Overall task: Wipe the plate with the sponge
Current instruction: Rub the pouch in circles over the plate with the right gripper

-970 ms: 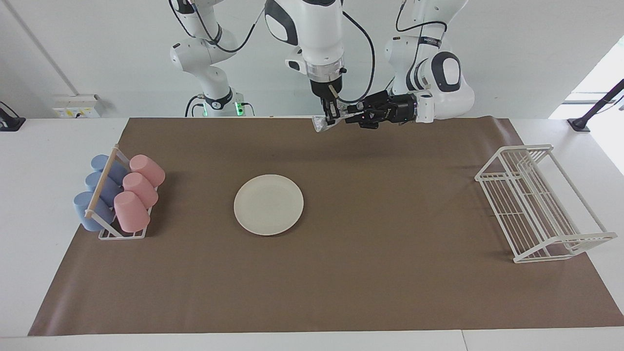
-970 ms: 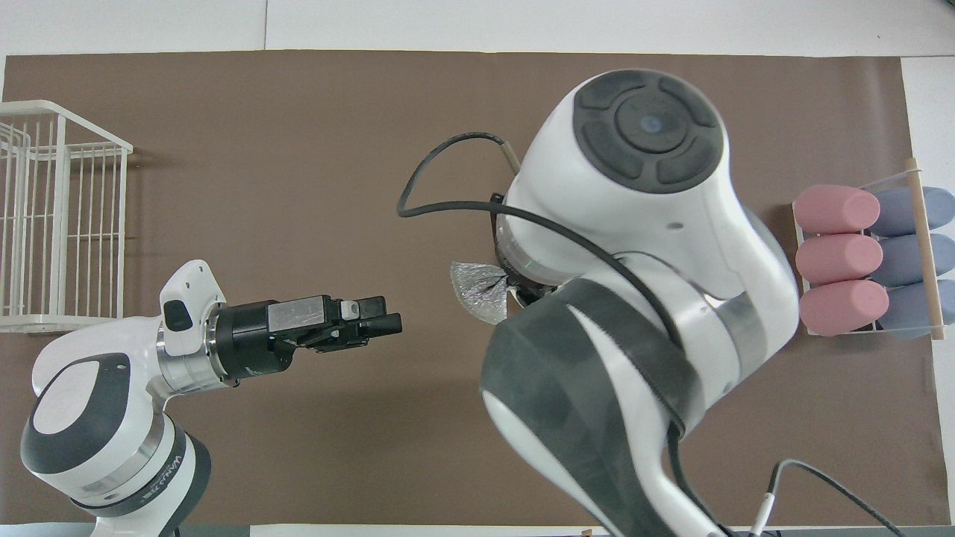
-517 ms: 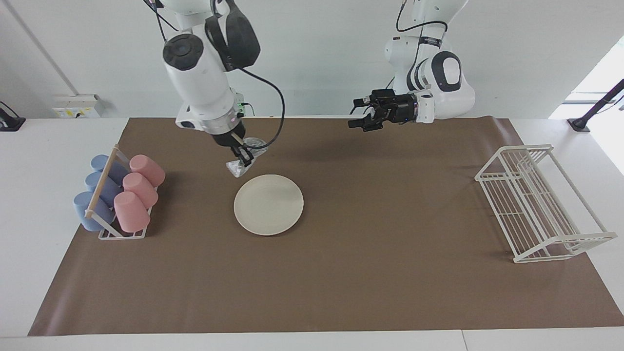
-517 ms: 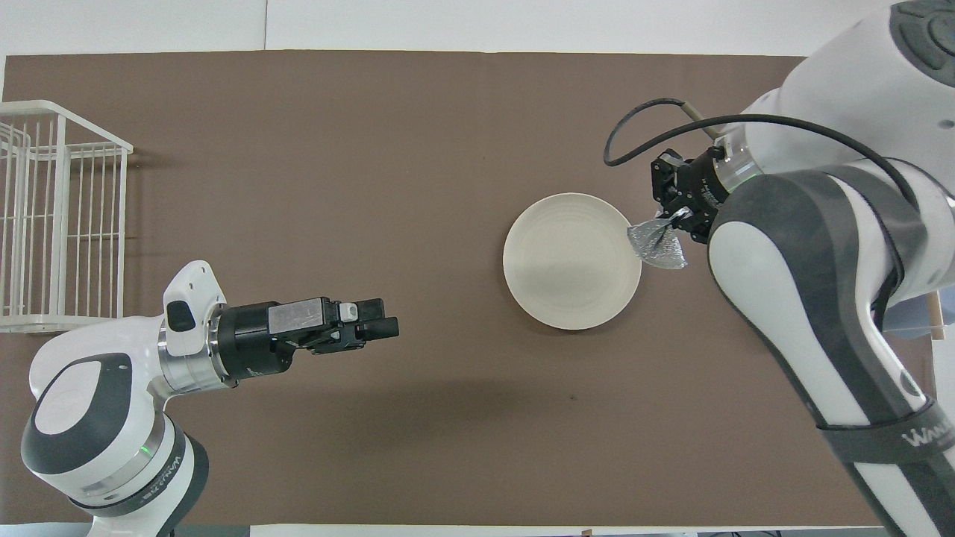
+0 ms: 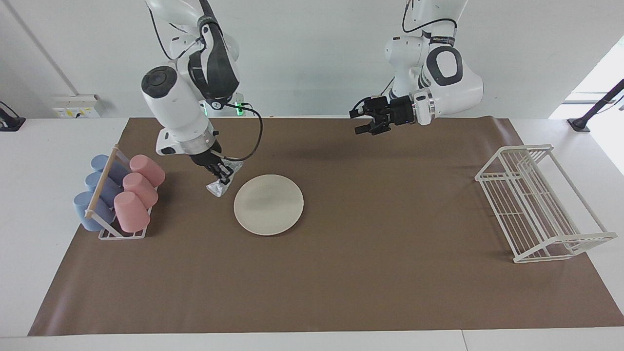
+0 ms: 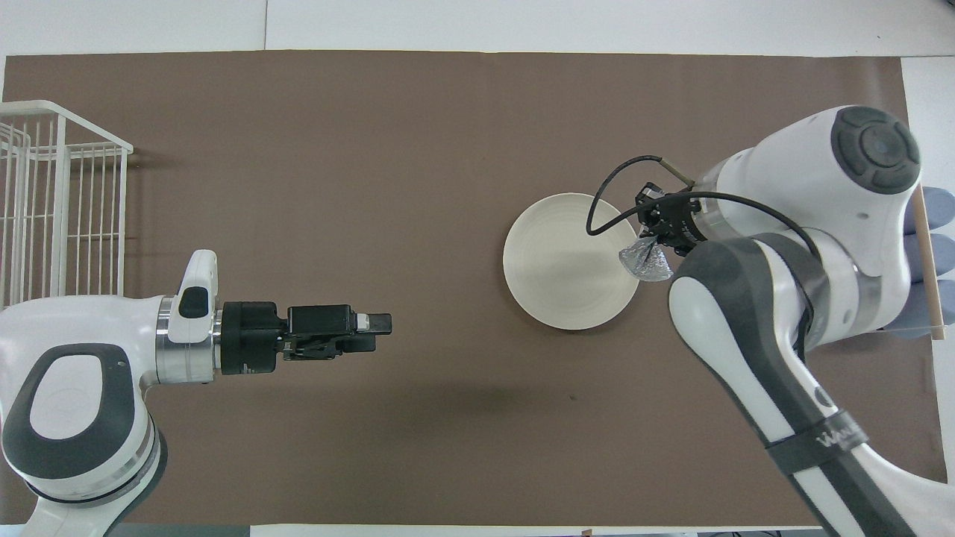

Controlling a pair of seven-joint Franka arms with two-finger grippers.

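Now, facing view: right gripper point(image 5: 219, 175) clamps the sponge point(image 5: 218, 186), lower than half a second ago, beside the plate point(image 5: 268, 204) toward the cup rack point(image 5: 119, 195); wiping seems imminent. Overhead view: sponge point(image 6: 646, 262) overlaps the plate point(image 6: 571, 272) rim; left gripper point(image 6: 373, 328) waits, fingers apart, empty, rolled since.

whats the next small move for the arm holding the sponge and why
Probably shift the right gripper sideways over the plate and lower it. Its fingers hold the sponge beside the plate's rim, toward the cup rack, not yet on the plate. The left gripper waits in the air.
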